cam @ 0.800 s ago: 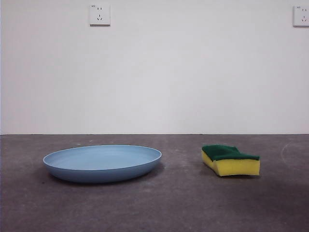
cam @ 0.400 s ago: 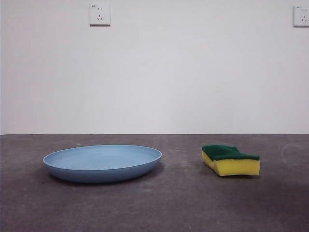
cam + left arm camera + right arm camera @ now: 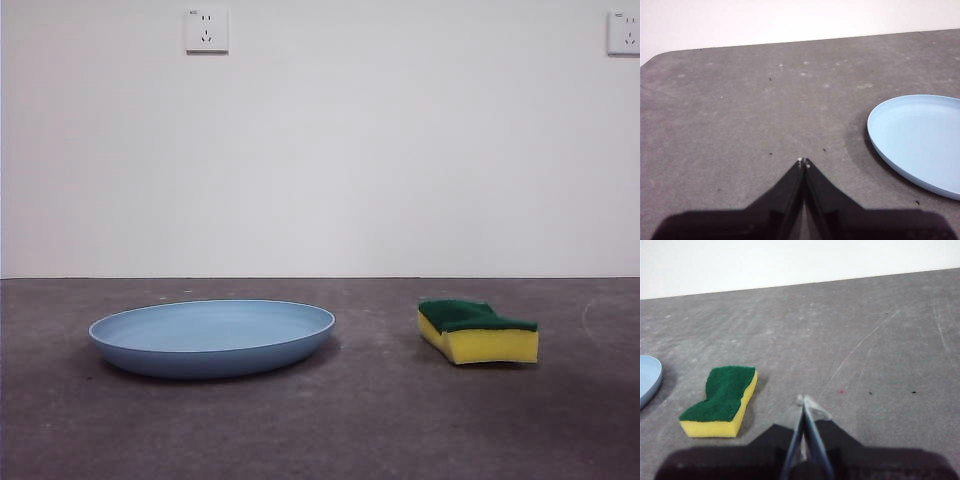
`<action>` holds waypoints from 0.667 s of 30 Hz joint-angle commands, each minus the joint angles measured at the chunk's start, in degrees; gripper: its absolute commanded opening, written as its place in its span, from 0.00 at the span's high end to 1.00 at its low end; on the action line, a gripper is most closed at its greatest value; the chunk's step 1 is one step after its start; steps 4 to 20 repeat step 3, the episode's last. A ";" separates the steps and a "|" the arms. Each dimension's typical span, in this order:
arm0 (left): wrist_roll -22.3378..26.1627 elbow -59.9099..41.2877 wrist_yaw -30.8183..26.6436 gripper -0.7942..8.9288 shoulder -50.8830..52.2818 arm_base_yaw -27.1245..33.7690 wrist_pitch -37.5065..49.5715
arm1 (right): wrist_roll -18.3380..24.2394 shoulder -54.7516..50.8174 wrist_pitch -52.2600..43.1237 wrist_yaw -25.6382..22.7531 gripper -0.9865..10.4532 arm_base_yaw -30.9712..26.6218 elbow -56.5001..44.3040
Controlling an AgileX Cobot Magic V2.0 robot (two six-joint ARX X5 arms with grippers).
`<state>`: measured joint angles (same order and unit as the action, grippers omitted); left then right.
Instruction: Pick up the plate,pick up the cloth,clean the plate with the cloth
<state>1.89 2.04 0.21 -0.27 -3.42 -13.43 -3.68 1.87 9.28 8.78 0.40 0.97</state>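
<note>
The light blue plate (image 3: 212, 336) lies flat on the grey table at the left of the front view. The cloth, a yellow sponge with a dark green top (image 3: 477, 331), lies to its right, apart from it. My left gripper (image 3: 803, 161) is shut and empty above bare table, with the plate (image 3: 917, 140) off to one side. My right gripper (image 3: 804, 400) is shut and empty above bare table, with the sponge (image 3: 722, 400) a short way to its side. Neither arm shows in the front view.
A white wall stands behind the table's far edge, with two sockets (image 3: 206, 30) high on it. The table's rounded corner (image 3: 652, 60) shows in the left wrist view. A sliver of the plate's rim (image 3: 649, 380) shows in the right wrist view.
</note>
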 commanded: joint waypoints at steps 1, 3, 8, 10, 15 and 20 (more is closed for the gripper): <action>-0.35 -0.85 -0.07 0.92 0.17 0.13 0.17 | -0.52 0.00 0.63 -0.31 0.91 0.13 -0.61; -0.35 -0.85 -0.07 0.92 0.17 0.13 0.17 | -0.52 0.00 0.63 -0.31 0.91 0.13 -0.61; -0.35 -0.85 -0.07 0.92 0.17 0.13 0.17 | -0.52 0.00 0.63 -0.31 0.91 0.13 -0.61; -0.35 -0.85 -0.07 0.92 0.17 0.13 0.17 | -0.52 0.00 0.63 -0.31 0.91 0.13 -0.61; -0.35 -0.85 -0.07 0.92 0.17 0.13 0.17 | -0.52 0.00 0.63 -0.31 0.91 0.13 -0.61; -0.35 -0.85 -0.07 0.92 0.17 0.13 0.17 | -0.52 0.00 0.63 -0.31 0.91 0.13 -0.61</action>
